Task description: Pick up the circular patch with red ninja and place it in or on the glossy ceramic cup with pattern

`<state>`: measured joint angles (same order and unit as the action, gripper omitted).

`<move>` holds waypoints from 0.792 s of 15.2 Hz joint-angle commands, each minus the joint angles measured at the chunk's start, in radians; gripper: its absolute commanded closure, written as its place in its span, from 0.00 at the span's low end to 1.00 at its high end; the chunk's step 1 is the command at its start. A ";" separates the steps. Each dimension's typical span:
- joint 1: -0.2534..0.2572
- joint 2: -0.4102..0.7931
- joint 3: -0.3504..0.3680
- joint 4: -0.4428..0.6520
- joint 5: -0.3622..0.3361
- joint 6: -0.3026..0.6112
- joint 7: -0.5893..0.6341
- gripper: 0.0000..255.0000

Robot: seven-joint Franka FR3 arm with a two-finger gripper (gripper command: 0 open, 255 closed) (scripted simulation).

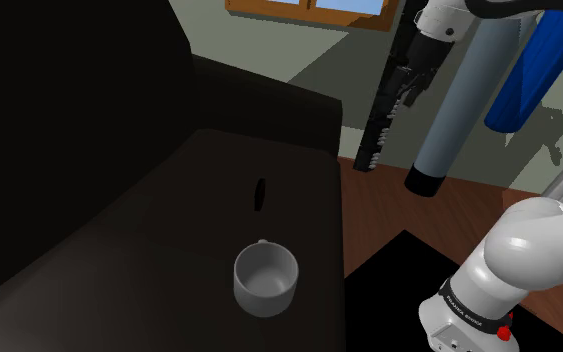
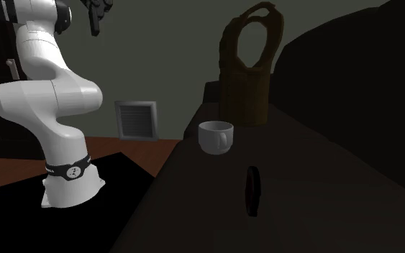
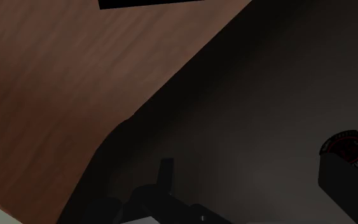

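The patch (image 1: 259,194) stands on edge on the dark surface (image 1: 169,230), a thin dark disc in the shoulder view and in the second exterior view (image 2: 252,190). In the wrist view its round face (image 3: 347,147) shows red on black, partly behind one finger (image 3: 341,181). The cup (image 1: 265,280) is plain grey-white with a handle and sits upright and empty near the surface's front edge; it also appears in the second exterior view (image 2: 216,136). My gripper (image 1: 401,98) hangs high above and off to the side of both, fingers apart and holding nothing (image 2: 93,21) (image 3: 254,184).
A brown vest-like form (image 2: 248,65) stands at the surface's far end behind the cup. Grey (image 1: 464,110) and blue (image 1: 529,70) cylinders lean beyond the arm. Wooden floor (image 3: 56,83) borders the surface. A wall vent (image 2: 136,118) sits low behind the stand.
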<state>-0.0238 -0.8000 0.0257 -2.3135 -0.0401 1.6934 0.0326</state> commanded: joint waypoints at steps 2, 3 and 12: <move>-0.003 0.006 0.025 -0.015 0.011 0.018 0.044 0.00; -0.006 0.015 0.050 -0.028 0.022 0.036 0.088 0.00; -0.044 0.183 0.282 -0.058 0.099 0.206 0.484 0.00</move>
<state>-0.0608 -0.6442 0.2809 -2.3775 0.0535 1.8796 0.4673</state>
